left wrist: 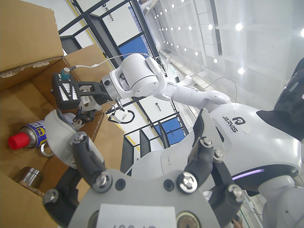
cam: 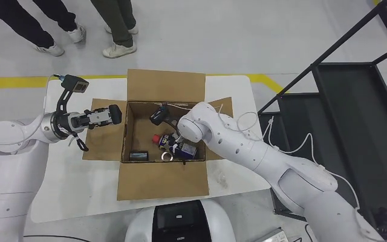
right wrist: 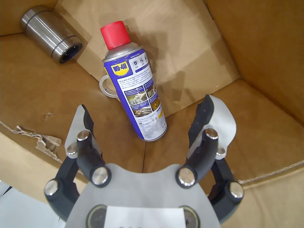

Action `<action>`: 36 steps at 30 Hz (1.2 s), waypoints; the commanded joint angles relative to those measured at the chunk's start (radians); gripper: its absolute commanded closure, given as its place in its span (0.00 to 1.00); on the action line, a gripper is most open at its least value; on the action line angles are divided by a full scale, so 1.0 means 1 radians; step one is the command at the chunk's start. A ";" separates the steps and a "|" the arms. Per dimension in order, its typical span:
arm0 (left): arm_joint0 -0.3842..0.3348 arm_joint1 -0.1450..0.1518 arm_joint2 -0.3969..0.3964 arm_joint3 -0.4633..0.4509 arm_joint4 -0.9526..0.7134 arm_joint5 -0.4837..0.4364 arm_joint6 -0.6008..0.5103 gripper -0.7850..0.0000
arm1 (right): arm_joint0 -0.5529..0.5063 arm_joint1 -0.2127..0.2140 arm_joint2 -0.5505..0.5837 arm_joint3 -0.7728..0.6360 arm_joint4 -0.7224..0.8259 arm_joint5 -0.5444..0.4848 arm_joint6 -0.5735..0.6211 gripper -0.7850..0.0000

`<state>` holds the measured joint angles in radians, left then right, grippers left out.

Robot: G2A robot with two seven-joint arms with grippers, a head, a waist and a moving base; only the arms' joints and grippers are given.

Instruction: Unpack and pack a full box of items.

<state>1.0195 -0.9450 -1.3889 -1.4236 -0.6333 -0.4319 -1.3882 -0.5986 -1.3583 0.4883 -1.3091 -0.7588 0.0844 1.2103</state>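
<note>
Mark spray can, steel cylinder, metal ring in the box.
spray can (right wrist: 135,96): right wrist view, on its blue label.
steel cylinder (right wrist: 47,34): right wrist view, on its curved side.
metal ring (right wrist: 104,90): right wrist view, on the flat band showing beside the can.

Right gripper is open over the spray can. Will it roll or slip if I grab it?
The can lies on its side and is round, so a nudge would likely roll it. Its glossy label may slip in a light grip; mid-body seems safest. The ring beside it might check rolling.
</note>
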 commanded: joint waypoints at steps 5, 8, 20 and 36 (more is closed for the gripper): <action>0.000 0.000 0.000 0.000 0.000 0.000 0.000 0.00 | 0.023 -0.024 -0.041 0.053 -0.013 -0.107 0.056 0.00; 0.000 0.000 0.000 0.000 0.000 0.000 0.000 0.00 | 0.032 -0.042 -0.062 0.090 -0.016 -0.121 0.062 0.00; 0.000 0.000 0.000 0.000 0.000 0.000 0.000 0.00 | 0.069 -0.146 -0.140 0.277 0.004 -0.153 0.021 0.00; 0.000 0.000 0.000 0.000 0.000 0.000 0.000 0.00 | 0.088 -0.255 -0.176 0.491 0.008 -0.218 -0.051 0.63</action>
<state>1.0195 -0.9450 -1.3889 -1.4236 -0.6333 -0.4319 -1.3882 -0.5117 -1.6075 0.3121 -0.8307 -0.7494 -0.1318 1.1634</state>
